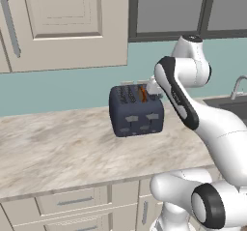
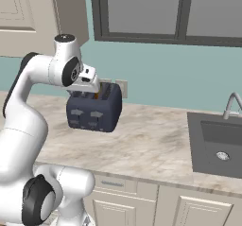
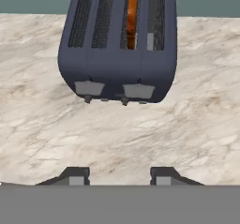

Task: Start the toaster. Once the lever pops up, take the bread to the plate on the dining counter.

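Toaster [image 1: 136, 110] set at back of worktop [image 1: 58, 148], bread [image 1: 143, 93] deep in third slot; could slip in a shallow pinch. From right, gripper [image 2: 93, 89] hovering close above, risking a knock. Hand view: fingers [image 3: 75, 175] parted, holding nothing.

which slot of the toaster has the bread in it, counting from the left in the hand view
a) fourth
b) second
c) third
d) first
c: in the hand view the orange-brown bread stands in the third of the four slots of the toaster, with the two slots left of it and the one right of it dark.
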{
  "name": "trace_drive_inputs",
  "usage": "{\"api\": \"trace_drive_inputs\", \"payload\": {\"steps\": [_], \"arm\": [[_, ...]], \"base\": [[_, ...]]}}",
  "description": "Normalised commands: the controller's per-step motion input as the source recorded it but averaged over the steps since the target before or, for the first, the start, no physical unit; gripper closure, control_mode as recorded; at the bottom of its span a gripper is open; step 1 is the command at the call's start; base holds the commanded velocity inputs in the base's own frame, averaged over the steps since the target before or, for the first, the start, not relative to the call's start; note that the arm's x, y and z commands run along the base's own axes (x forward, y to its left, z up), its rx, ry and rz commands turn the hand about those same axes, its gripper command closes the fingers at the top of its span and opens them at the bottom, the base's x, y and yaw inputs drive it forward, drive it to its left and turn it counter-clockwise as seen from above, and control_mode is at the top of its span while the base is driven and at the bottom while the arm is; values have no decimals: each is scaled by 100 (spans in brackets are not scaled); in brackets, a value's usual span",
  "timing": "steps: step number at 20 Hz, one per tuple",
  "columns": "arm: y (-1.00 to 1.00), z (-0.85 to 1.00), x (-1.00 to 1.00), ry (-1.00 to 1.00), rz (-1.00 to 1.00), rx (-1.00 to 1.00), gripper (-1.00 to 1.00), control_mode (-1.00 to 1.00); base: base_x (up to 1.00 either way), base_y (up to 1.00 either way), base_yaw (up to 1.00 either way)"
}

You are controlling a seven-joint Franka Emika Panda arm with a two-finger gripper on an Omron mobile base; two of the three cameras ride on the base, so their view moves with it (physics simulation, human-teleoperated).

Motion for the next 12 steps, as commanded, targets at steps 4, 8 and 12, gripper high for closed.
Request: {"api": "trace_drive_inputs", "payload": {"steps": [4, 8, 12], "arm": [[8, -11, 7, 0, 0, -1, -100, -100], [14, -27, 19, 0, -1, 0, -100, -100], [2, -43, 11, -1, 0, -2, -100, -100]], "base": [[0, 0, 0], [0, 0, 0], [0, 0, 0]]}}
